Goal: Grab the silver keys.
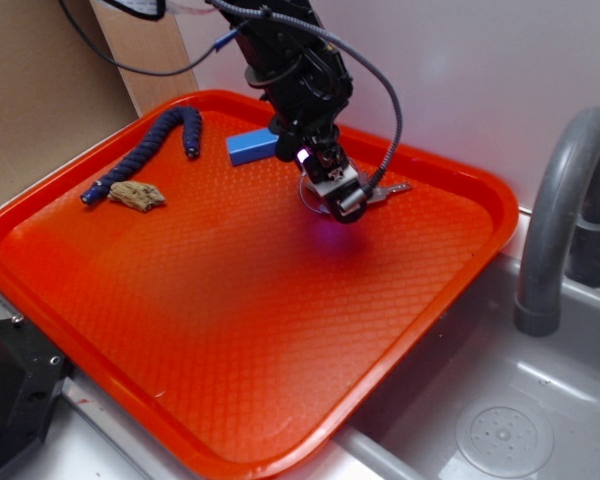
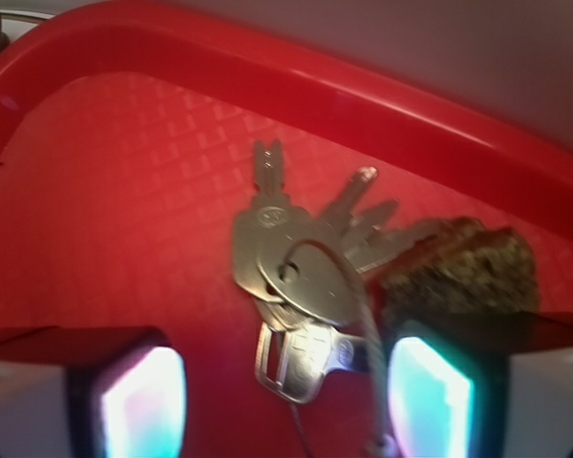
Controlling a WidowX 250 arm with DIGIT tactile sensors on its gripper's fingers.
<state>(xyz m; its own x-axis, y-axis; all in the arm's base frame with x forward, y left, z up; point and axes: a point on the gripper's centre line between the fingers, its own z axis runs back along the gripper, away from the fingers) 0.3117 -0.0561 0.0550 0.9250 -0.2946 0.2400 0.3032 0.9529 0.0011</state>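
Looking from outside, find the tool (image 1: 342, 205) hanging low over the far side of an orange-red tray (image 1: 230, 400), pointed down, with a violet glow thrown onto the tray floor just below. See the silver keys (image 1: 388, 190) poking out to the right of the tool tip, flat on the tray floor near the far rim. Turning to the wrist view, note the tool (image 2: 286, 405) standing open, two fingers (image 2: 143, 401) well apart at the bottom edge, pads lit pale blue and pink, gripping nothing. Find the silver keys (image 2: 301, 272) fanned out on a thin wire ring, blades aimed toward the tray (image 2: 363, 95) rim, lowest key reaching down into the gap between the fingers, not touching either pad as far as can be told. Just to the right of the bunch, spot a brown-grey lump (image 2: 463, 272), close against the outermost key blade and directly above the right-hand finger; cannot tell whether touching. Elsewhere in the outside view, count a blue block (image 1: 252, 147) behind the arm, a dark blue rope (image 1: 150, 145) curving along the far left of the tray, and a tan lump (image 1: 137, 195) beside the rope's near end. Off the tray to the right, see a grey tap (image 1: 560, 200) over a steel sink (image 1: 505, 435).
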